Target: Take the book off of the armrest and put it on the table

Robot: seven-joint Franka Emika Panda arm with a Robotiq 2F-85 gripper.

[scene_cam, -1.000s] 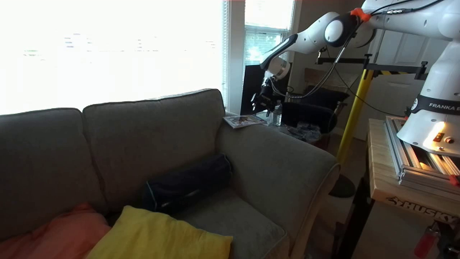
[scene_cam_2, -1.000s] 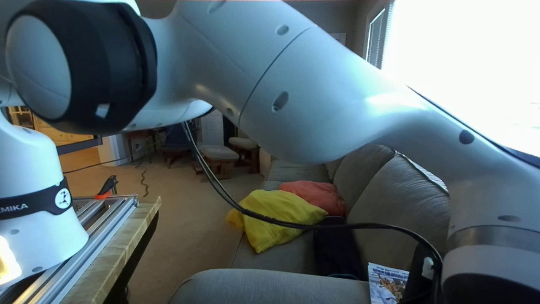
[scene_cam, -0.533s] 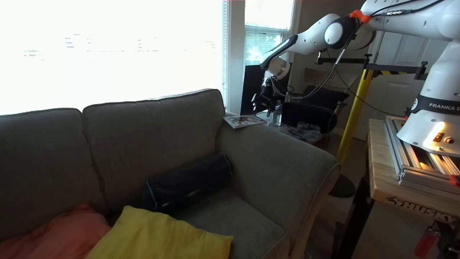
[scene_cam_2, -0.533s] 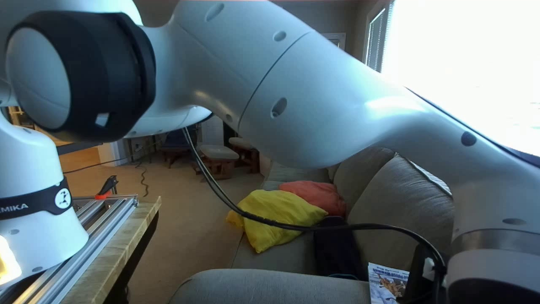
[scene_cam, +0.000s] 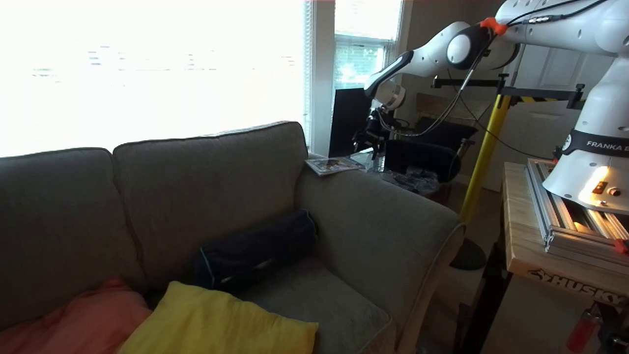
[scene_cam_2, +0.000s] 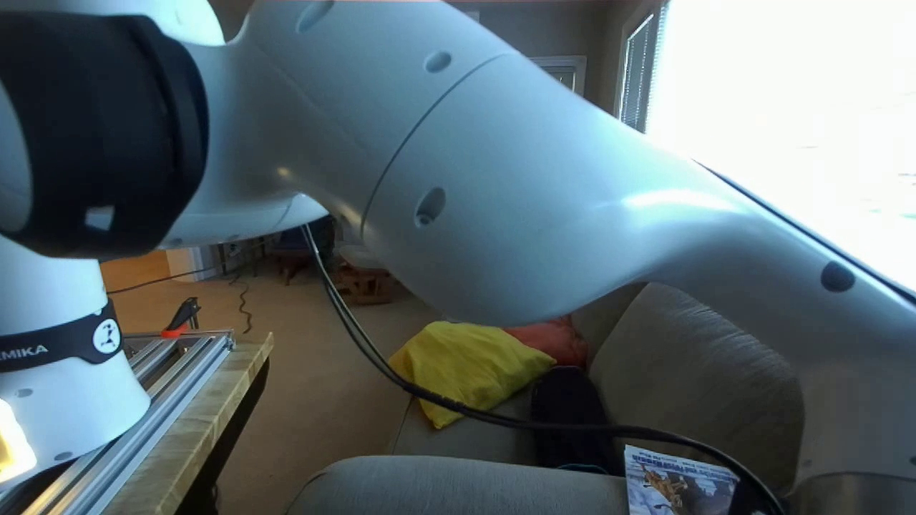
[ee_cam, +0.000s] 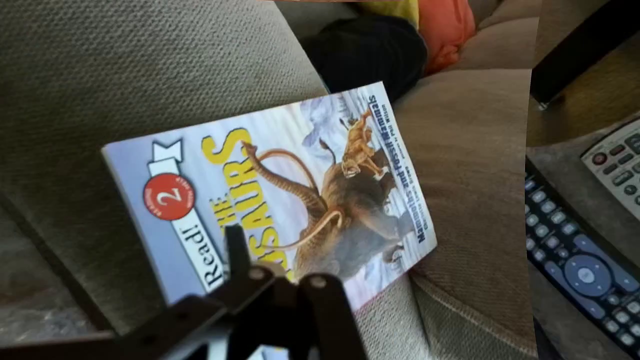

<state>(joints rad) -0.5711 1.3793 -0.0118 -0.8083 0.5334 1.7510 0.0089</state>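
Observation:
The book [scene_cam: 335, 165] is a thin booklet with a pale cover and animal pictures. It lies flat on the grey-olive armrest [scene_cam: 388, 211], at its end near the back cushion. It also shows in an exterior view [scene_cam_2: 673, 483], partly behind a cable, and in the wrist view [ee_cam: 295, 200]. My gripper [scene_cam: 367, 149] is open and empty, above and just to the right of the book in that view. In the wrist view its dark fingers [ee_cam: 277, 267] cover part of the book's lower edge. The table [scene_cam: 391, 178] stands behind the armrest, largely hidden by it.
A water bottle [scene_cam: 379, 163] and crumpled clear plastic [scene_cam: 417, 180] are on the table. A dark monitor [scene_cam: 346, 123] stands behind the gripper. Remote controls [ee_cam: 582, 270] show at the wrist view's right edge. A dark bolster [scene_cam: 260, 248] lies on the sofa.
My gripper has moved a little right and down in an exterior view, and now overlaps the bottle. The arm shifted, uncovering more of the book. The book has not moved.

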